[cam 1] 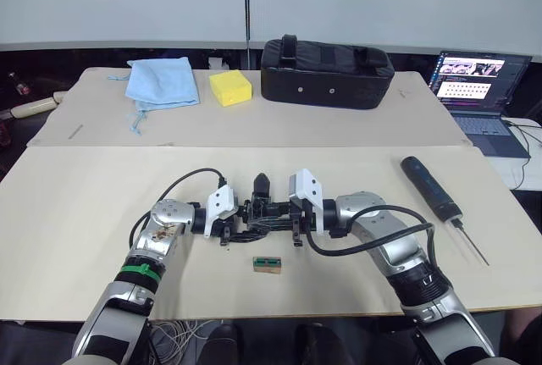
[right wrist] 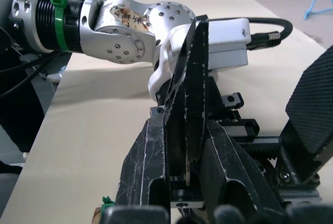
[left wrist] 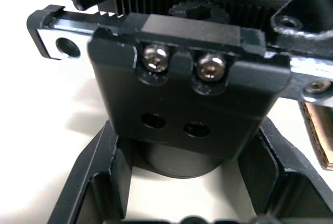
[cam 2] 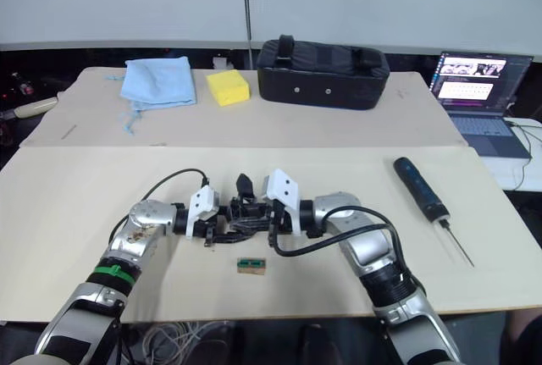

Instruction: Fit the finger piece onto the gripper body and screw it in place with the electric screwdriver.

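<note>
The gripper body (cam 1: 264, 214) lies on the tan table between my two grippers, with a black pointed, padded piece (cam 1: 261, 185) standing up from it. My left gripper (cam 1: 229, 228) meets it from the left. In the left wrist view its fingers (left wrist: 99, 182) flank the body's screwed block (left wrist: 187, 104), shut on it. My right gripper (right wrist: 184, 130) comes from the right, shut on the thin tapered finger piece (right wrist: 190, 73), which stands upright against the body's toothed rail. The electric screwdriver (cam 1: 432, 189) lies on the table to the right, apart from both grippers.
A tiny brown-and-green box (cam 1: 268, 263) sits just in front of the grippers. At the back are a black padded bag (cam 1: 326, 73), a yellow sponge (cam 1: 230, 87) and a blue cloth (cam 1: 161, 80). A laptop (cam 1: 478, 81) stands at the far right.
</note>
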Motion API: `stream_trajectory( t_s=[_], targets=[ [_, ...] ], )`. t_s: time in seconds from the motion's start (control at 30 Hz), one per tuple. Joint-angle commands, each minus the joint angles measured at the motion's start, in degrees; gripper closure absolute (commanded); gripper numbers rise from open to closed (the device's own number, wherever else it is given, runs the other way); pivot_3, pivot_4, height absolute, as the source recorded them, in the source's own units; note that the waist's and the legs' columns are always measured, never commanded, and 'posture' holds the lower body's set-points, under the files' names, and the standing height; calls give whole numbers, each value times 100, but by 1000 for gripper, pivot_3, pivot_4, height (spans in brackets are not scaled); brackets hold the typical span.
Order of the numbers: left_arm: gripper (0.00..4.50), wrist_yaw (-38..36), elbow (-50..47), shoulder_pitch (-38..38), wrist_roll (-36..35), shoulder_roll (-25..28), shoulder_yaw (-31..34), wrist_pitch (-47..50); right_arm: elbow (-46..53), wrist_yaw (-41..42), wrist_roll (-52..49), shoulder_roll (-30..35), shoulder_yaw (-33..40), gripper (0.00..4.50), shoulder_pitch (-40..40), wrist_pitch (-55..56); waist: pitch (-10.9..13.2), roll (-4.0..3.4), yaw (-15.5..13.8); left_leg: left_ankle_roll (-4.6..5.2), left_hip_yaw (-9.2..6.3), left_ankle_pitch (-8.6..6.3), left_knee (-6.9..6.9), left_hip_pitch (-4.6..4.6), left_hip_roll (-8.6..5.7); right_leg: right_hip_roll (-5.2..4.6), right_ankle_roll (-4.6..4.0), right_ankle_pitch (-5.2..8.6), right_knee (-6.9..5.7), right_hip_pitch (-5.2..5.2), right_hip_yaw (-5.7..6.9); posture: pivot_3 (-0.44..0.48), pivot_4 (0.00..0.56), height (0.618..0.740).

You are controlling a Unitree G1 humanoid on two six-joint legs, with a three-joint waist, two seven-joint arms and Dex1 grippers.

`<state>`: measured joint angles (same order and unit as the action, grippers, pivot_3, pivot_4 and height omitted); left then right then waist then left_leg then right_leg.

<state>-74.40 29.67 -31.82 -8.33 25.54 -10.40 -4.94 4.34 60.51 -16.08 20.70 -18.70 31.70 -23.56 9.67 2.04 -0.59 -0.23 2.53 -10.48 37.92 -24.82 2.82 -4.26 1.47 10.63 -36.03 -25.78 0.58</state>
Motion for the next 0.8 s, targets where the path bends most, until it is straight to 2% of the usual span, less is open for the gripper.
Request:
stream_trajectory(
  t_s=[0.03, 0.23, 0.33, 0.8],
  targets=[
    [2218, -38, -30, 52, 75, 35, -101, 61, 190, -54, 48, 115, -246, 4113, 119, -718, 0, 0, 3, 0, 0, 0, 0, 2, 0, 0, 0, 0, 0, 1, 0, 0, 150, 740],
    [2218, -26, -78, 86, 90, 50, -103, 100, 241, -225, 105, 70, -416, 4113, 236, -1124, 0, 0, 4, 0, 0, -1, -1, 31, 2, 0, 9, 11, 3, 32, 2, 0, 150, 740],
    [2218, -28, -132, 114, 84, 53, -107, 114, 179, -242, 131, 96, -389, 4113, 207, -1019, -1, -1, 12, 0, 0, -3, -7, 56, 3, -2, 10, 19, 8, 55, 5, 0, 150, 740],
    [2218, 45, -157, 152, 75, 74, -76, 133, 98, -36, 83, 136, -317, 4113, 202, -542, -1, -1, 12, 0, 0, -3, -7, 57, 4, -2, 9, 21, 8, 56, 5, 0, 150, 740]
  ],
)
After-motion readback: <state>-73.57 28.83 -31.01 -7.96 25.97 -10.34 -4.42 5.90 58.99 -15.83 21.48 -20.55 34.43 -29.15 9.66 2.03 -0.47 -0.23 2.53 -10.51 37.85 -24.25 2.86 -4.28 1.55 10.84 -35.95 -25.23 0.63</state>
